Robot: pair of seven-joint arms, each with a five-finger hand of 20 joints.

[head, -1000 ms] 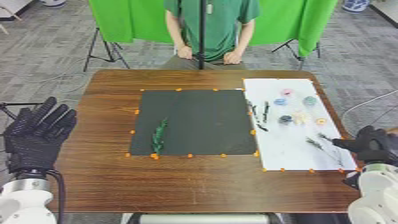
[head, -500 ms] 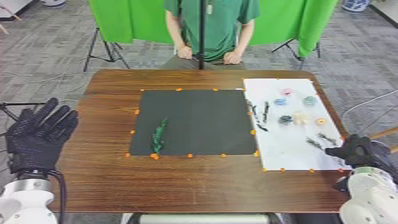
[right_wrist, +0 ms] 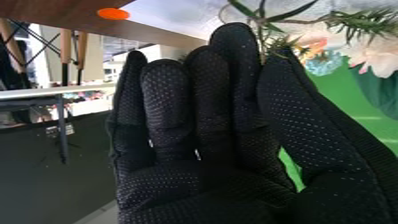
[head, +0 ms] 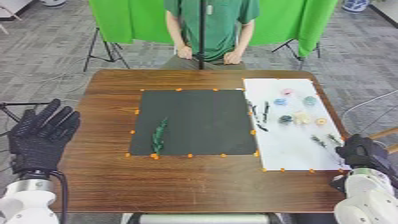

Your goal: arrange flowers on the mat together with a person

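Right robot hand (head: pixel 362 153) beside sprigs (head: pixel 319 141), now shifted

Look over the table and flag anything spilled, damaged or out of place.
Nothing stands out: the dark green leafy sprig lies on the black rectangular mat, and the small pastel flower heads rest on the white rectangular sheet, with no visible spill.

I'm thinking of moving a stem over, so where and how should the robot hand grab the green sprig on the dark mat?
Probably grip the green sprig near its middle, coming from above and pinching across its narrow width: it's long and slim, lying lengthwise away from the robot on the dark mat.
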